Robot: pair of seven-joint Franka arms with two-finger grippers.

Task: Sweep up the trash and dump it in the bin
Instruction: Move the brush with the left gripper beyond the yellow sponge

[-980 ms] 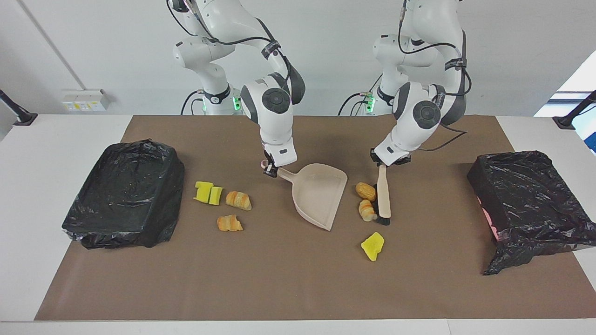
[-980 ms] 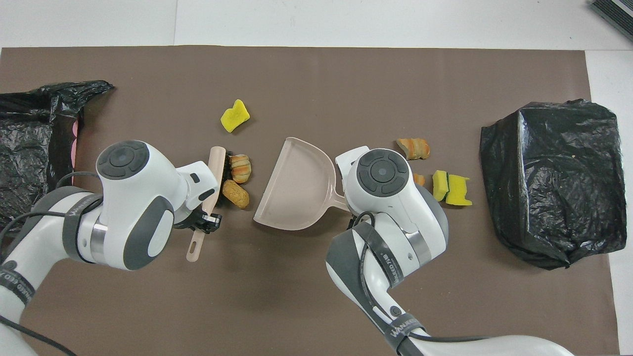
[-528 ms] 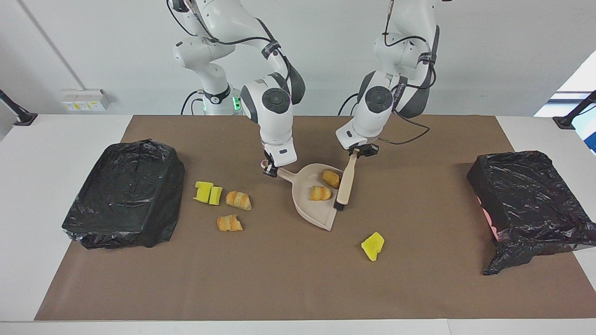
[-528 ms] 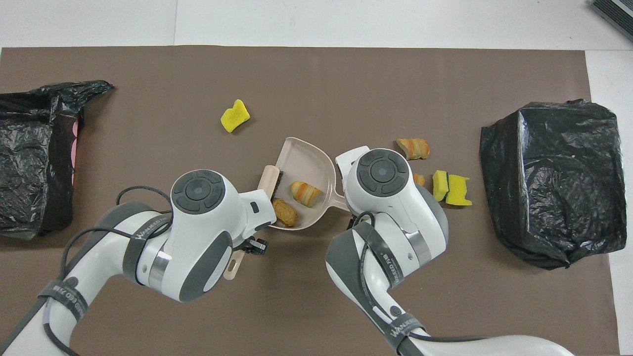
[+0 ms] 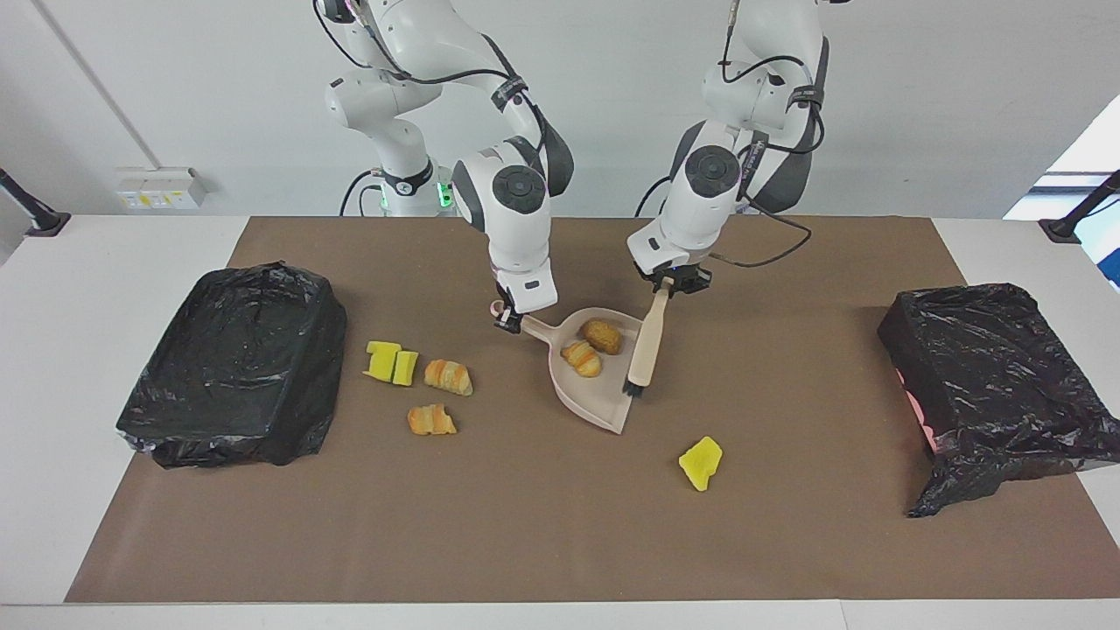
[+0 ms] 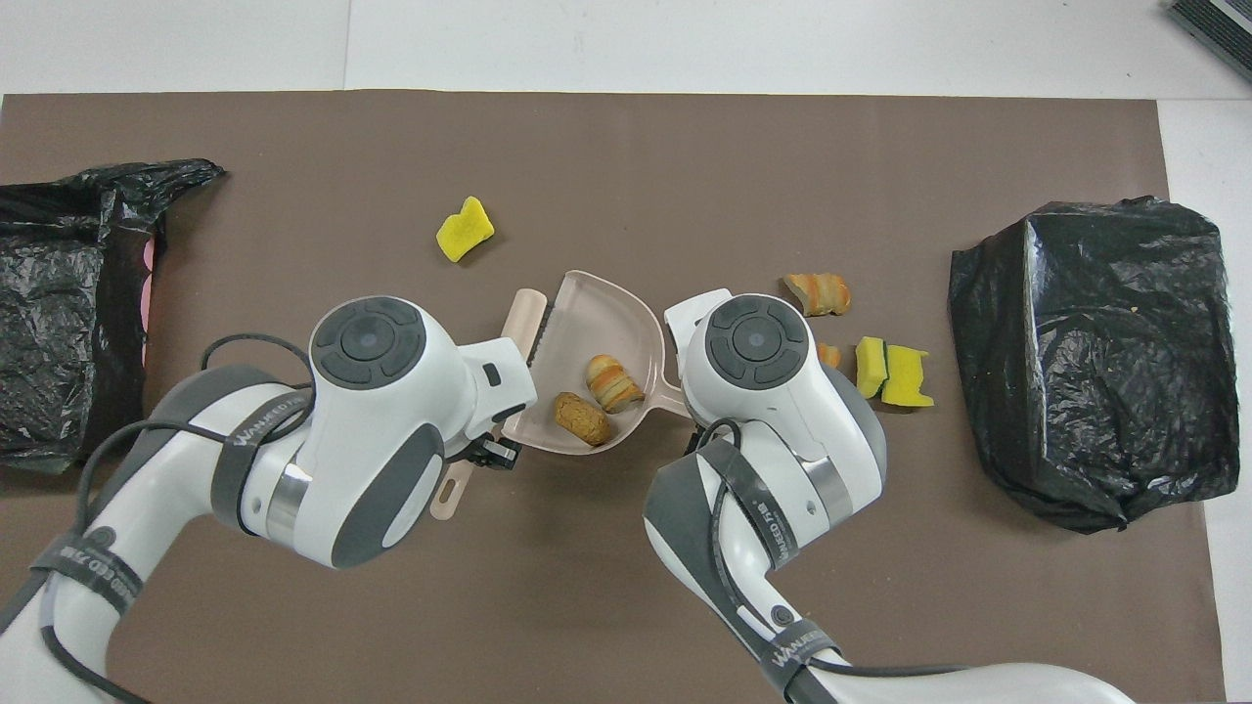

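**Desk:** Holding what, from the facing camera?

**Photographer:** The right gripper (image 5: 507, 319) is clenched on the dustpan (image 5: 604, 398) handle, pinning its mouth to the mat (image 5: 525, 525) so trash can be pushed in. The left gripper (image 5: 669, 284) grasps the brush (image 5: 643, 350), bristles at the pan's open edge, fencing in two bread pieces (image 5: 591, 348).

**Desk:** And from overhead?

**Photographer:** Both pieces (image 6: 597, 396) lie in the pan (image 6: 587, 313). A yellow chunk (image 6: 464, 230) sits farther out; a croissant bit (image 6: 818, 291) and yellow sponges (image 6: 893, 372) lie loose toward the right arm's bin (image 6: 1086, 362). Dumping looks premature.
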